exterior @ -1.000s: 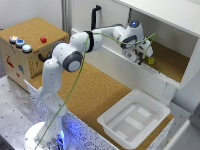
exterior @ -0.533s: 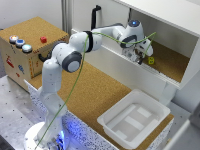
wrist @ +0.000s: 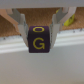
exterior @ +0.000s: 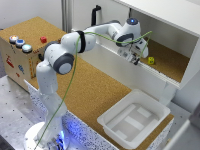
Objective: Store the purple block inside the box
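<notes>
Fingers point(wrist: 39, 31) clamp the purple block point(wrist: 39, 39) above the shelf's front edge point(exterior: 125, 75)

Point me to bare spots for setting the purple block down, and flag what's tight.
The white box is empty; its ribbed floor is free. Bare cork runs between the arm's base and the box. The shelf floor is bare toward the exterior view's right of the yellow block. Tight: around the gripper, whose fingers hold the purple block under the shelf top.

arm: stretched over shelf edge | hand point(exterior: 135, 58): pointing down, fingers point(wrist: 20, 22) clamped on load
</notes>
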`<state>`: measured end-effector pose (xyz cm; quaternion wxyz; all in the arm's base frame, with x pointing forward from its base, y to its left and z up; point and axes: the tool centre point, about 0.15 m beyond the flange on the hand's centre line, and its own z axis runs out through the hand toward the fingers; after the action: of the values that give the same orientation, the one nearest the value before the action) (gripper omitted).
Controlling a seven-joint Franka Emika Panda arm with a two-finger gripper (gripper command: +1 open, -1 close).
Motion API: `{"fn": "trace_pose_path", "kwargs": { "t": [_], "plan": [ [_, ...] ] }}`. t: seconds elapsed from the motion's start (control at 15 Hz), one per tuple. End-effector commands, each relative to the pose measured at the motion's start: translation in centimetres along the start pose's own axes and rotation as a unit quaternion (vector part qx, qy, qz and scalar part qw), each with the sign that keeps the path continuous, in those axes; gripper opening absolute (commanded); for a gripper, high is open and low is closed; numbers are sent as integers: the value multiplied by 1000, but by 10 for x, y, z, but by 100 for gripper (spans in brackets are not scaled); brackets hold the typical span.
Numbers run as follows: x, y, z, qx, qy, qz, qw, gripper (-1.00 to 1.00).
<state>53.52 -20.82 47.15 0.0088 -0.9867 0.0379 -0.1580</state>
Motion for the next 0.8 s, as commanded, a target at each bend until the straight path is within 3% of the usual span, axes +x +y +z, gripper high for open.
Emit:
{"fn": "trace_pose_path", "kwargs": {
  "t": [0.0,0.4,0.6,0.73],
  "plan": [
    [-80,30,20,-16,-18,-11,1000,-100],
    [-137,108,75,-106,-123,-14,987,-100],
    [-148,149,95,-114,-153,-1,982,-100],
    [-152,179,113,-93,-173,7,980,-100]
  ]
}}
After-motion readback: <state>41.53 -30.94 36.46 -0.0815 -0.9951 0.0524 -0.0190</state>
